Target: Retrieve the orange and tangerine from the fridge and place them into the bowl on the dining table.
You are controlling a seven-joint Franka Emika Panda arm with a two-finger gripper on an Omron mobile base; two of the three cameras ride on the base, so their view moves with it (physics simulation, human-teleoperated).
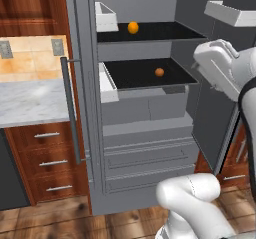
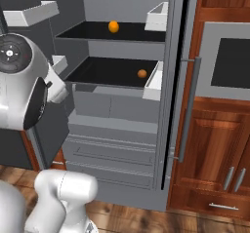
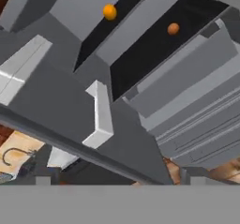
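Note:
The fridge (image 1: 145,133) stands open in front of me. A bright orange (image 1: 133,27) (image 2: 113,26) (image 3: 109,11) rests on its upper black shelf. A smaller, darker tangerine (image 1: 159,72) (image 2: 142,73) (image 3: 173,28) lies on the lower black shelf. My gripper (image 3: 120,182) is open, its fingertips wide apart with nothing between them, and it hangs outside the fridge, well short of both fruits. My white hand (image 1: 220,68) is to the right of the shelves at about the lower shelf's height. The bowl and the dining table are out of view.
White door bins (image 1: 106,18) (image 2: 158,16) hang on both open doors beside the shelves. A marble counter with wooden drawers (image 1: 30,103) stands left of the fridge, and a grey wall oven (image 2: 229,61) sits to its right. Closed grey drawers (image 1: 145,158) fill the fridge's bottom.

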